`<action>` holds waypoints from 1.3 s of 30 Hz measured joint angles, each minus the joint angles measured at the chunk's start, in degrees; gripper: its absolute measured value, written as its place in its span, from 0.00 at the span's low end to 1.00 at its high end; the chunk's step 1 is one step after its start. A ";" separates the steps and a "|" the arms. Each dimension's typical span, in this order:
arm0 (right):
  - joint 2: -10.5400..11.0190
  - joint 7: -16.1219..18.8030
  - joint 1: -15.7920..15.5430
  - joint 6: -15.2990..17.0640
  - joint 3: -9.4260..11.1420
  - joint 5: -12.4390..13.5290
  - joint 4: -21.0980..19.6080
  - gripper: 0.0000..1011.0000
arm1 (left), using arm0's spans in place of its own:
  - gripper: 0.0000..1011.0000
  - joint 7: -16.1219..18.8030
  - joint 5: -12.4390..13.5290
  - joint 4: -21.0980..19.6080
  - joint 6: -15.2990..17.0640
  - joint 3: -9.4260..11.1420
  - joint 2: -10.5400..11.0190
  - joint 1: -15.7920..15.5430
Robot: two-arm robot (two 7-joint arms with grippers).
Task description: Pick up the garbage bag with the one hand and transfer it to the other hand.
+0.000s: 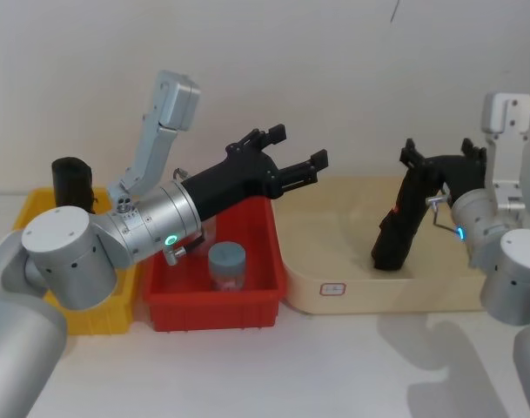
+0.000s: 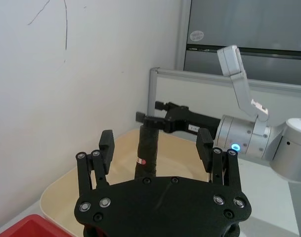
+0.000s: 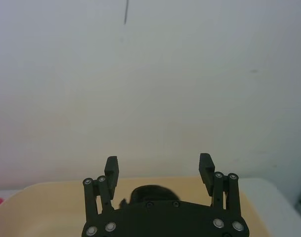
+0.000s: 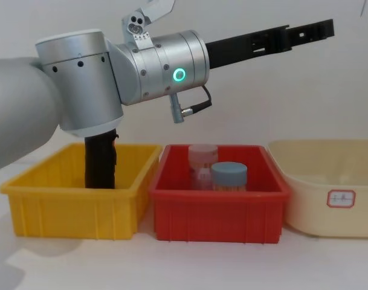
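The right claw [image 1: 437, 152] stands open atop the tilted garbage bag [image 1: 395, 231]. Release seems just done: it has let go in the beige tray and now moves away empty.

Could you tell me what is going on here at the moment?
The right gripper has its fingers open on either side of the top of the garbage bag, a black roll standing tilted in the beige tray. It has just let go of it. The left gripper, also open, hovers above the red bin, pointing toward the roll. A second black roll stands in the yellow bin. The handover has already happened.
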 joint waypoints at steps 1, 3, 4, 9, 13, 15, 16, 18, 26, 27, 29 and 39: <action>0.17 -0.36 0.16 0.00 0.00 -0.49 -0.22 0.99 | 0.99 0.00 0.00 0.00 0.00 0.00 0.00 0.00; 0.34 -0.78 0.28 -0.01 -0.08 -1.12 -0.55 0.99 | 0.99 0.00 0.00 0.00 0.00 0.00 0.00 0.00; 0.48 -1.14 0.37 -0.08 -0.22 -1.79 -0.95 0.99 | 0.99 0.00 0.00 0.00 0.00 0.00 0.00 0.00; 0.92 -1.71 0.48 -0.66 -1.11 -3.57 -2.57 0.99 | 0.99 0.00 0.00 0.00 0.00 0.00 0.00 0.00; 1.23 -1.62 0.30 -0.95 -1.96 -4.65 -4.47 0.99 | 0.99 0.01 -0.01 0.00 0.00 0.00 0.01 0.00; 1.32 -1.37 0.12 -0.99 -2.24 -4.93 -5.23 0.99 | 0.99 0.04 -0.01 -0.03 -0.02 0.00 0.05 0.03; 1.41 -1.04 -0.11 -1.00 -2.59 -5.15 -6.09 0.99 | 0.99 0.18 -0.01 -0.21 -0.08 -0.02 0.10 0.14; 1.48 -0.44 -0.50 -1.00 -3.07 -5.35 -7.32 0.99 | 0.99 0.66 0.00 -0.79 -0.23 -0.13 0.31 0.50; 1.50 2.76 -2.63 0.20 -4.90 -5.31 -11.89 0.99 | 0.99 3.86 0.70 -4.16 -1.24 -0.91 1.51 2.50; 1.50 2.76 -2.63 0.20 -4.90 -5.31 -11.89 0.99 | 0.99 4.38 0.80 -4.60 -1.41 -1.02 1.69 2.78; 1.42 3.80 -3.48 0.86 -5.57 -5.10 -13.16 0.99 | 0.99 5.81 1.19 -6.13 -1.85 -1.39 2.25 3.73; 0.55 7.31 -7.03 3.84 -8.15 -4.05 -17.09 0.99 | 0.99 12.40 3.31 -13.98 -3.94 -3.44 5.20 8.77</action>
